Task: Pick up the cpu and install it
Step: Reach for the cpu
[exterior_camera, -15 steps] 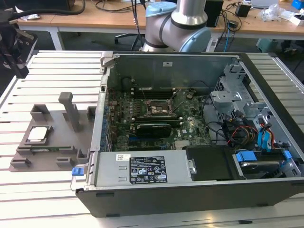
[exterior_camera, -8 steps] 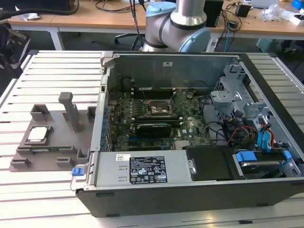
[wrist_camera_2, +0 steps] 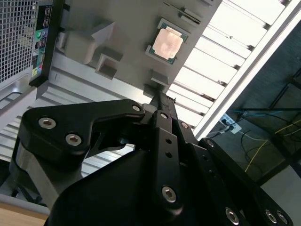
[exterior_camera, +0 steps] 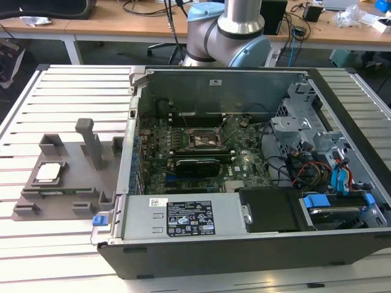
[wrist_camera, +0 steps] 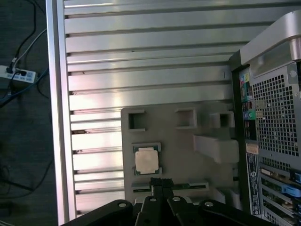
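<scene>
The cpu [exterior_camera: 50, 172] is a small square chip with a pale silver top. It lies flat in a recess of the grey holder block [exterior_camera: 67, 195] on the slatted table, at the exterior view's left. Both wrist views look down on the cpu [wrist_camera_2: 168, 43] [wrist_camera: 147, 160] from well above. My gripper [wrist_camera: 161, 181] [wrist_camera_2: 159, 96] hangs over the holder block, close to the chip in the picture but apart from it. Its black fingers [wrist_camera: 157, 181] are shut together with nothing between them. The motherboard's square socket frame [exterior_camera: 204, 139] sits inside the open computer case [exterior_camera: 244, 244].
The holder block carries an upright post [exterior_camera: 91, 143] and several raised pockets beside the chip. The case's perforated rear wall [wrist_camera: 275, 132] stands next to the block. The arm's base [exterior_camera: 235, 30] rises behind the case. The table edge [wrist_camera: 56, 117] drops to a floor with cables.
</scene>
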